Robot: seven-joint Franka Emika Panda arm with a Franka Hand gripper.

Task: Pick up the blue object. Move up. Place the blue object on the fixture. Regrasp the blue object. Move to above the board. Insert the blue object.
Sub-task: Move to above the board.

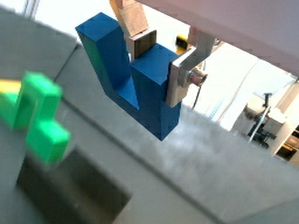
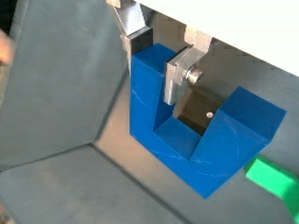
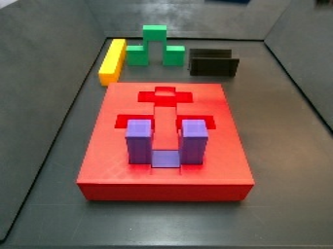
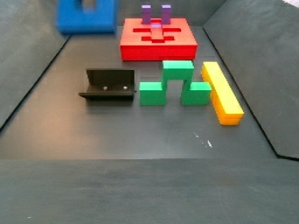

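My gripper (image 1: 163, 59) is shut on one prong of the blue object (image 1: 122, 70), a saturated-blue U-shaped block, with a silver finger (image 1: 184, 77) flat against each side of that prong. Both wrist views show this grip (image 2: 160, 59), the other prong (image 2: 239, 118) standing free. The block hangs clear of the grey floor. In a side view the blue object (image 4: 87, 15) is at the far left beside the board (image 4: 140, 48), and the gripper above it is cut off by the frame. The black fixture (image 4: 107, 85) stands on the floor with nothing on it. The red board (image 3: 117, 165) holds a purple piece (image 3: 162, 142).
A green stepped block (image 4: 176, 83) lies next to the fixture, and a long yellow bar (image 4: 221, 90) lies beyond it. In a wrist view the green block (image 1: 35, 109) and the dark fixture (image 1: 70, 192) sit below the held piece. Grey walls enclose the floor.
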